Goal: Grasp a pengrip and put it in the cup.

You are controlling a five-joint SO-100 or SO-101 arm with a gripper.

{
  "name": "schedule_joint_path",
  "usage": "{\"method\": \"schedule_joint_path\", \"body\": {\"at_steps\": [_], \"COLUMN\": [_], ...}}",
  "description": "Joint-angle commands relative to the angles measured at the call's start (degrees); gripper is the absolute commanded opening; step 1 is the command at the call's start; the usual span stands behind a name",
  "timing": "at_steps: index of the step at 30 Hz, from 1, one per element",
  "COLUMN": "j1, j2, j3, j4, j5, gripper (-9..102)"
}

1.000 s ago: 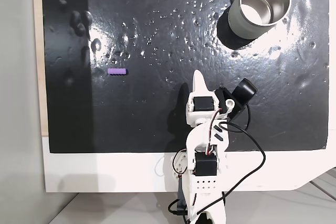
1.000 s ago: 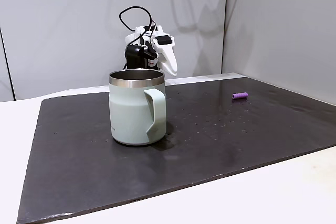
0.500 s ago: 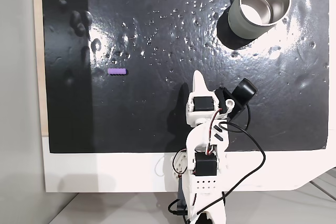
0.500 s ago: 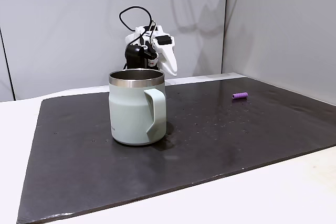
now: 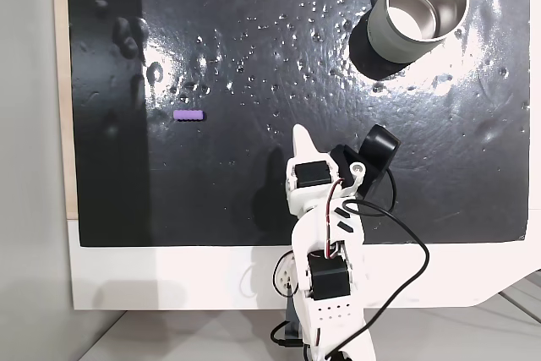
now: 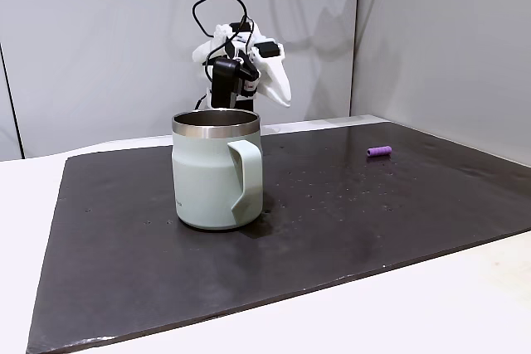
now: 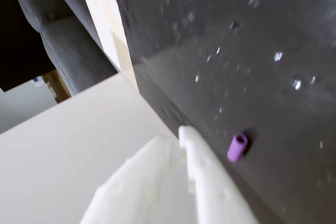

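From my seat, nearest in the side-on fixed view is the cup (image 6: 217, 169), standing upright on the dark mat (image 6: 348, 221) with its handle turned toward the camera and nothing inside that I can make out. In the top-down fixed view that cup (image 5: 420, 8) sits at the far right corner, its open mouth up, which suits a drop from above. Past it the gripper (image 6: 278, 89) hangs well above the mat on the raised arm, empty; its fingers are pressed together, since both white fingers show in the wrist view with their tips touching. The pengrip (image 5: 188, 114) lies on its side on the mat, left of the arm and well apart from the cup. The wrist view has the pengrip (image 7: 237, 147) just past the fingertips, so I judge the arm is being aimed at it while high, probably to clear the mat on the way. The reach is barely begun; I would next lower over the pengrip, across its short width.
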Motion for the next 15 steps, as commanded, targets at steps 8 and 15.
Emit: {"method": "schedule_joint_path", "body": {"at_steps": [8,15], "j1": [-6.9,-12.9], "j2": [-34.5,-57.2], "j3": [-34.8,-57.7], "j4": [15.0,25.1], "j5": [10.5,20.0], "gripper": [3,9]}}
